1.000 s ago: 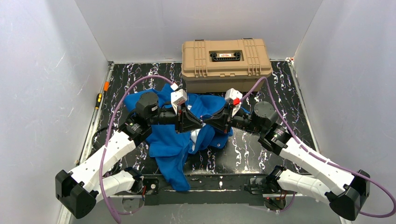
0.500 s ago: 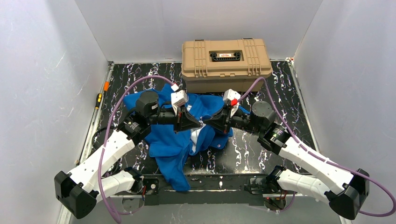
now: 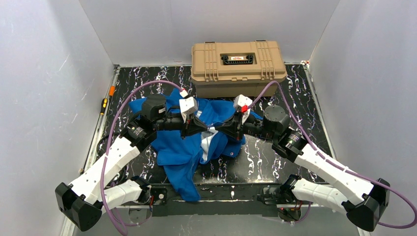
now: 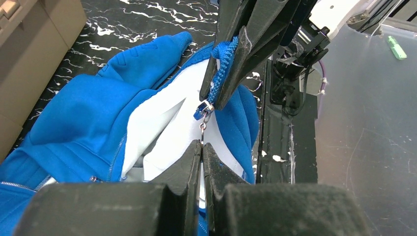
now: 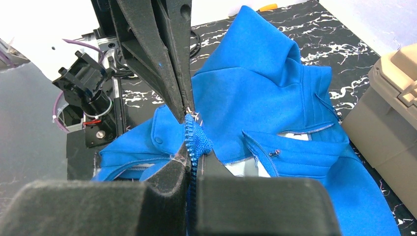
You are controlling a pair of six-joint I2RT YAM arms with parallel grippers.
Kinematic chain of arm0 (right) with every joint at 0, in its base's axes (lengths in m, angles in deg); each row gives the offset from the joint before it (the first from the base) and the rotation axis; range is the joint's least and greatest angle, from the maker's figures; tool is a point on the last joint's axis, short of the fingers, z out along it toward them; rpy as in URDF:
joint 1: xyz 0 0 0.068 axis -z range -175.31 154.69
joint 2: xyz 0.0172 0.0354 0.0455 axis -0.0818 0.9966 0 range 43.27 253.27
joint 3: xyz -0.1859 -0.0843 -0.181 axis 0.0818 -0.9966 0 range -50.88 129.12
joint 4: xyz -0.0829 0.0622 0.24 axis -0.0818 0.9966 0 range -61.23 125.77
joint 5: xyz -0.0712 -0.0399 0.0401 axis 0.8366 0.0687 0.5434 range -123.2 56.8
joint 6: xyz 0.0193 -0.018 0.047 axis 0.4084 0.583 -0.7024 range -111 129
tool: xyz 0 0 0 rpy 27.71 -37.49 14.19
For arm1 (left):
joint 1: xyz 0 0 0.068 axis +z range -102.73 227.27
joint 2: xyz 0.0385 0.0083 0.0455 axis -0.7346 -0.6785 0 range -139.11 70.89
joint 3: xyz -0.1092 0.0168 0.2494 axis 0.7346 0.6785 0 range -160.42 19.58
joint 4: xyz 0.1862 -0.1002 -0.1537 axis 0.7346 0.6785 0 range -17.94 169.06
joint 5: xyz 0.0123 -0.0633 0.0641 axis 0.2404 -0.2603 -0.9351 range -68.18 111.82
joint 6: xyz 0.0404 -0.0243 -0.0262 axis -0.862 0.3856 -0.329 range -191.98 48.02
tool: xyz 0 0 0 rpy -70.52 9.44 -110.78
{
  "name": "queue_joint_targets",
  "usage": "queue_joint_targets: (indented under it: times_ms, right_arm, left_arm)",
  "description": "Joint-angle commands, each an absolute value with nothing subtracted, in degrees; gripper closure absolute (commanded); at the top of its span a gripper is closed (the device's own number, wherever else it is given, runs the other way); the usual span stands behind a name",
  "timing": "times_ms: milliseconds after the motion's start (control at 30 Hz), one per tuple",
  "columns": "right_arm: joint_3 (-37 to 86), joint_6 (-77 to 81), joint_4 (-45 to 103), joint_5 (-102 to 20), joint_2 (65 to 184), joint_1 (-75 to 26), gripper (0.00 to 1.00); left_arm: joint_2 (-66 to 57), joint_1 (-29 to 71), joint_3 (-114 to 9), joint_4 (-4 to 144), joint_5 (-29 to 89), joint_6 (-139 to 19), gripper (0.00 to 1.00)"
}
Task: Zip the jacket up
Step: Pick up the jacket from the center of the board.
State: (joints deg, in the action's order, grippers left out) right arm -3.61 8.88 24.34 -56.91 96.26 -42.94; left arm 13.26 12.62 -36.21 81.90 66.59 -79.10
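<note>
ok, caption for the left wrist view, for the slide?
Left hand shut on the zipper pull, right hand pinching the zipper tape beyond it, jacket open.

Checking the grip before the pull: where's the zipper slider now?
Left wrist view, centre: the zipper slider hangs just below the right gripper, shut on the jacket's zipper tape, its pull pinched by the left gripper underneath.

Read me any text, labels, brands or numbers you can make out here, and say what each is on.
No text is legible in any view.
White label on the tan case lid: too small to read.
Jacket: no print or tag shows.
</note>
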Motion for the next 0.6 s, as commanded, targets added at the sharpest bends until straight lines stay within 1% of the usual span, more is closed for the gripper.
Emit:
queue_joint_targets:
  times_ms: [0,233,567]
  right_arm:
    - [-1.4,8.8,20.3,-56.9,95.7,-42.9,0.99]
    - [-2.8,4.4,14.6,-58.3,97.5,-42.8,0.99]
    - [-1.4,4.2,17.0,-59.0,97.8,-42.9,0.99]
  left_arm:
    - [13.6,12.9,-38.6,84.1,65.9,-82.3,1.0]
    - [12.1,12.1,-37.9,81.0,67.0,-80.7,1.0]
    - [12.2,8.8,-38.7,87.6,58.9,-90.2,1.0]
